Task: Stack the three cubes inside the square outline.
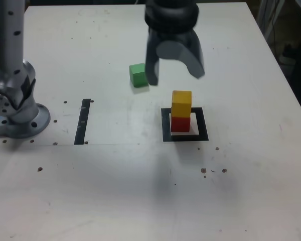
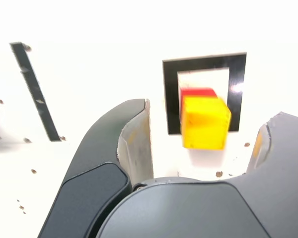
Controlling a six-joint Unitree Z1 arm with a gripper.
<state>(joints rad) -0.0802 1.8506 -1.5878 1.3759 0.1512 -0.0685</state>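
Clearly, in the exterior view we count 2 of the 3 cubes already stacked: the yellow cube (image 1: 181,103) sits on the red cube (image 1: 180,123), and that pair stands inside the square outline (image 1: 165,125) on the white table (image 1: 140,191). The yellow one looks slightly off-square to the red one beneath it, though we cannot say how well it is seated. The green cube (image 1: 137,75) lies alone on the table, towards the exterior view's left of the stack and farther back, just beside one dark finger. The gripper (image 1: 176,75) hangs above and behind the stack with its fingers spread apart and nothing between them. A narrow black strip (image 1: 83,121) lies well to the exterior view's left, near the arm's base (image 1: 15,108). So we judge 1 cube is left to fetch and set on top.

Next, in the wrist view we see the yellow cube (image 2: 205,122) covering most of the red cube (image 2: 196,92), both inside the square outline (image 2: 171,96), with the gripper (image 2: 203,144) open around empty air. The black strip (image 2: 35,91) shows too. The green cube is out of this picture, the fingertips are within the frame, and the image is washed out and soft, so we cannot judge the stack's alignment here.
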